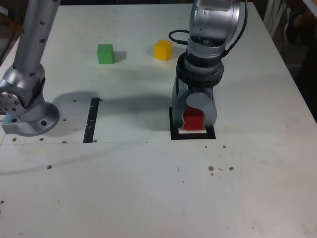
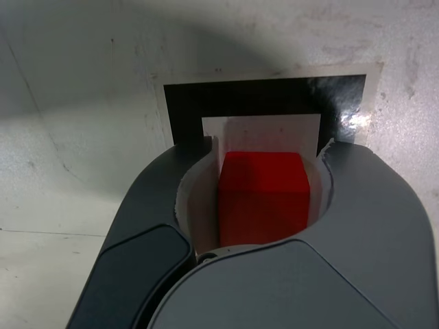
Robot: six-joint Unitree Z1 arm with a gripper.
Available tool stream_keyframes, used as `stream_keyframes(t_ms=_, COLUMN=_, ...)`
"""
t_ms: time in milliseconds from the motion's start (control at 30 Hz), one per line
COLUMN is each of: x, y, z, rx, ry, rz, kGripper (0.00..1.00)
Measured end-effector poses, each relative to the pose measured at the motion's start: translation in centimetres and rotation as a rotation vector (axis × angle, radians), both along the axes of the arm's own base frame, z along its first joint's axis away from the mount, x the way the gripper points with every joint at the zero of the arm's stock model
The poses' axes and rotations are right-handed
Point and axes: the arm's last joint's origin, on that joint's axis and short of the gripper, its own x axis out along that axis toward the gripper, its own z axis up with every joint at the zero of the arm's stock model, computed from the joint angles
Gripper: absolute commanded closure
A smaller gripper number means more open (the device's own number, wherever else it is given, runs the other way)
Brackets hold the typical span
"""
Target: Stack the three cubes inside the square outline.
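The red cube (image 1: 193,119) sits upright inside the square outline (image 1: 176,135), its visible edges running roughly in line with the frame's bands; it looks about as wide as it is deep, so no long axis stands out. The gripper (image 2: 269,141) points down over it, with its curved fingers apart and one on each side of the cube; whether their inner faces press on it or merely surround it, I cannot tell. In the exterior view a pale strip of the outline's centre shows between the cube and the lower black band. The outline lies flat on a whitish table (image 1: 114,193), scuffed, dotted with small brown marks and crossed by a thin seam. Beyond the table's edge, the exterior view's right side is dark and hard to make out. The yellow cube (image 1: 163,50) and green cube (image 1: 105,54) rest separately farther back, the green one nearer the exterior view's left. A straight black tape strip (image 1: 91,120) lies left of the outline, and a silver metal base (image 1: 32,118) stands farther left. The arm (image 1: 213,25) and gripper cover part of the outline and the cube's upper part.
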Motion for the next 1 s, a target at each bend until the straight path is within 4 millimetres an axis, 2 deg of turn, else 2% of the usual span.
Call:
stream_keyframes(t_ms=67, x=-0.1, y=0.3, z=0.0, rx=0.0, ry=0.01, rz=-0.004, kGripper=0.13)
stream_keyframes(t_ms=167, x=-0.4, y=0.6, z=0.2, rx=0.003, ry=0.042, rz=-0.006, kGripper=0.03)
stream_keyframes(t_ms=267, x=-0.5, y=0.7, z=0.7, rx=0.008, ry=0.062, rz=-0.007, kGripper=0.0)
stream_keyframes(t_ms=400, x=-0.9, y=0.9, z=2.4, rx=0.01, ry=0.068, rz=-0.013, kGripper=0.0)
stream_keyframes(t_ms=600, x=-2.2, y=1.5, z=6.7, rx=-0.002, ry=0.003, rz=-0.029, kGripper=0.0)
stream_keyframes(t_ms=667, x=-3.1, y=2.9, z=8.8, rx=0.009, ry=-0.032, rz=-0.028, kGripper=0.0)
stream_keyframes(t_ms=800, x=-5.5, y=7.3, z=12.3, rx=0.043, ry=-0.079, rz=-0.035, kGripper=0.0)
stream_keyframes(t_ms=1000, x=-7.1, y=13.7, z=12.4, rx=0.106, ry=-0.006, rz=-0.047, kGripper=0.0)
